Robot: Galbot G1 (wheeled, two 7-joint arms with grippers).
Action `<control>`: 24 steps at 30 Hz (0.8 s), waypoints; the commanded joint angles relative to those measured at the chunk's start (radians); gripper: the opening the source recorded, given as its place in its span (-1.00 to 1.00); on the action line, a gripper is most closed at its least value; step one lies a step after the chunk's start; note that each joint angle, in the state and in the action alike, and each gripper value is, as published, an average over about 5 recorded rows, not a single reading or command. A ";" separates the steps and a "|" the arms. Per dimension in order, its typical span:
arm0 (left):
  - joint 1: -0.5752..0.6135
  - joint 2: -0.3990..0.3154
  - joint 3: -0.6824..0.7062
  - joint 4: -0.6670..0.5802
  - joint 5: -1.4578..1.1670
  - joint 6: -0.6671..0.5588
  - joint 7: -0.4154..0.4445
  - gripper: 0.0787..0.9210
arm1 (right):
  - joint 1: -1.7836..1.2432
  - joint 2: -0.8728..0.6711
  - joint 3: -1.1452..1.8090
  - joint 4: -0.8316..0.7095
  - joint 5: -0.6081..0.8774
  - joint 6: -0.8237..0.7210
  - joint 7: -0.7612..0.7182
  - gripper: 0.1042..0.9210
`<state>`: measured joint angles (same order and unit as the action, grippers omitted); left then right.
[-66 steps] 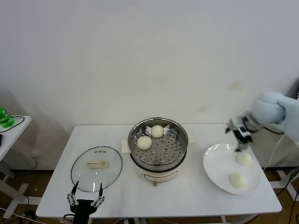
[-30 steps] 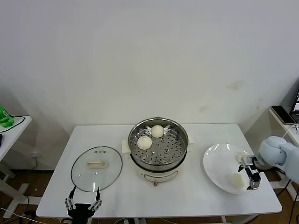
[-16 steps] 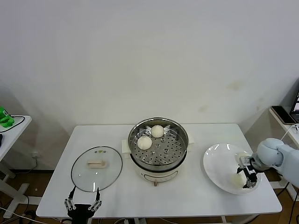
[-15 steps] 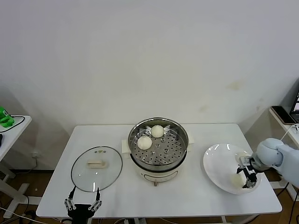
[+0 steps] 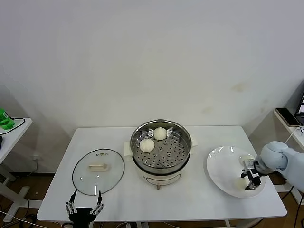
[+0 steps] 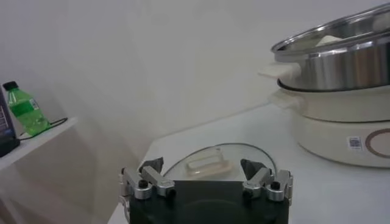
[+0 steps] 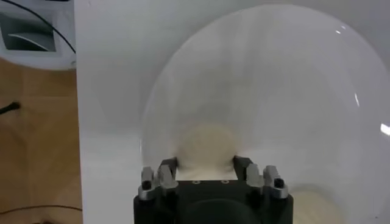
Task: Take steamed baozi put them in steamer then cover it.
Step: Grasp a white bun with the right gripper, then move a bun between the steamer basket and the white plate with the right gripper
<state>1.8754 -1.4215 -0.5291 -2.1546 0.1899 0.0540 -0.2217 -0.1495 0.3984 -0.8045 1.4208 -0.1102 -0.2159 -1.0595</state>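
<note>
Two steamed baozi [image 5: 153,138] are sitting inside the steamer [image 5: 161,151] in the middle of the table [image 5: 118,199]. I am watching my right gripper [image 5: 249,180] squeezing its fingers around another bun [image 7: 205,143] on the white plate [image 5: 221,167]. One more bun [image 5: 246,158] is lying on that plate, near the gripper. My left gripper [image 5: 85,209] is waiting with its fingers spread wide at the table's front edge, near the glass cover [image 5: 98,170] that is lying flat beside the steamer.
</note>
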 commanded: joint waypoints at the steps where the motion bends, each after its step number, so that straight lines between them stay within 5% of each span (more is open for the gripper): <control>1: 0.005 0.003 0.000 -0.005 0.000 0.000 0.000 0.77 | 0.010 -0.015 0.020 0.017 0.003 0.001 -0.001 -0.14; 11: 0.015 0.014 0.006 -0.022 -0.004 -0.002 0.000 0.77 | 0.324 -0.029 -0.002 0.008 0.067 0.019 -0.030 -0.11; 24: 0.032 0.016 0.001 -0.033 -0.002 -0.003 0.000 0.77 | 0.824 0.221 -0.278 0.041 0.180 0.036 -0.027 -0.11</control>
<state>1.9051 -1.4017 -0.5270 -2.1849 0.1871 0.0510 -0.2218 0.3510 0.4731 -0.9237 1.4441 0.0142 -0.1844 -1.0854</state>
